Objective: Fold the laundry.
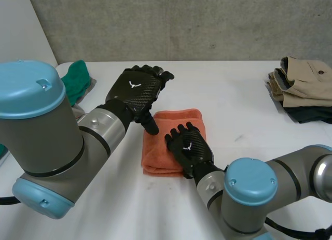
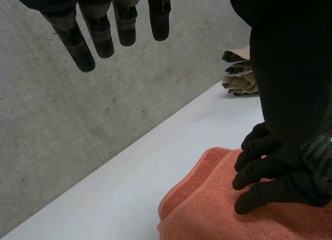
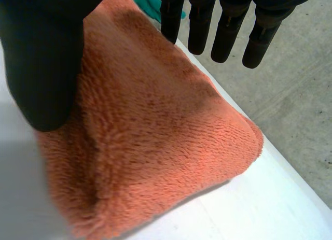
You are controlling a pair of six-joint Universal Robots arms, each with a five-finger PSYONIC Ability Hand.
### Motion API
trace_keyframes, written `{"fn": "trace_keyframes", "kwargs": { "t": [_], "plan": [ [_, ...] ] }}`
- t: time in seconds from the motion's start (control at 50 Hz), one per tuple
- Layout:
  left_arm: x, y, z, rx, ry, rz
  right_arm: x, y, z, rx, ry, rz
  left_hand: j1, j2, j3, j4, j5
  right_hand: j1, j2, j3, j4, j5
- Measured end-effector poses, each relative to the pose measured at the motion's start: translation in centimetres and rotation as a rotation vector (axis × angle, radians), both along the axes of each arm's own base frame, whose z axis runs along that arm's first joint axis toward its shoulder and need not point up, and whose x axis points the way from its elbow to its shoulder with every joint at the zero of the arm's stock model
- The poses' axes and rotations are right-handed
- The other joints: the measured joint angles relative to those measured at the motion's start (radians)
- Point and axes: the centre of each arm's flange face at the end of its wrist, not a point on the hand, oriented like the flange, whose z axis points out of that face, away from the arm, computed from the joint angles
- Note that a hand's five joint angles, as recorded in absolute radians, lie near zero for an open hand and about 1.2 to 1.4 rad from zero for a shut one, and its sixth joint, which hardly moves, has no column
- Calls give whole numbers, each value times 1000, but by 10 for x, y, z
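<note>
Resting on the folded orange towel (image 1: pixel 155 153) mid-way across the white table (image 1: pixel 238 115), the right hand (image 1: pixel 189 146) presses it with relaxed, uncurled fingers. The left hand (image 1: pixel 136 89) hovers near the towel's far corner, fingers straight. Each hand's back bears a small white emblem.

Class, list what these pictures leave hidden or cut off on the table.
Head view: the right hand covers part of the orange towel.
Head view: the left arm hides part of the green cloth.
Head view: the picture's edge cuts off the stack of folded clothes.
</note>
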Motion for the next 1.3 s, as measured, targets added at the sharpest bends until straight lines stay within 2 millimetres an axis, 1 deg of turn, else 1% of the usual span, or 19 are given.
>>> {"fn": "trace_keyframes", "kwargs": {
  "t": [0.02,0.12,0.24,0.34,0.46,0.6,0.76,0.92,1.12,1.2,1.26,1.28,1.3],
  "plan": [
    [0,0,-1,-1,0,0,2,-4,-3,-12,10,-4,0,0,0,0,0,21,15,19,20,18],
    [0,0,-3,-3,2,-1,6,-10,-7,-18,13,-8,0,0,0,0,0,34,34,28,36,21],
    [0,0,-4,-4,3,-2,7,-15,-6,-13,6,-14,0,0,0,0,0,25,32,14,17,14],
    [0,0,-4,-3,2,-2,4,-12,1,-4,4,-16,0,0,0,0,0,-13,17,-36,-29,-76],
    [0,0,-5,-2,2,-2,-3,-4,8,30,16,-14,0,0,0,0,0,-37,-23,-66,-55,-105],
    [0,1,-6,1,-1,-4,-6,-2,8,72,15,-16,0,0,0,0,0,-37,-25,-66,-55,-105],
    [0,0,-7,4,-3,-4,0,-9,-1,82,13,-15,0,0,0,0,0,-37,-25,-66,-55,-99],
    [0,0,-8,5,-3,-5,8,-18,-6,66,8,-16,0,0,0,0,0,-33,-22,-62,-52,-83],
    [0,0,-7,5,-3,-5,18,-30,-1,37,-17,-13,0,0,0,0,0,-33,-22,-52,-31,-51],
    [0,0,-8,5,-3,-5,22,-34,0,27,-27,-11,0,0,0,0,0,1,21,12,1,-10],
    [0,1,-8,5,-4,-5,25,-38,1,21,-33,-10,0,0,0,0,0,122,136,120,1,79],
    [0,1,-8,6,-4,-5,27,-40,1,17,-36,-8,0,0,0,0,0,297,317,275,1,238],
    [0,1,-8,7,-5,-5,28,-41,1,15,-38,-6,0,0,0,0,0,391,423,374,1,334]
  ]
}}
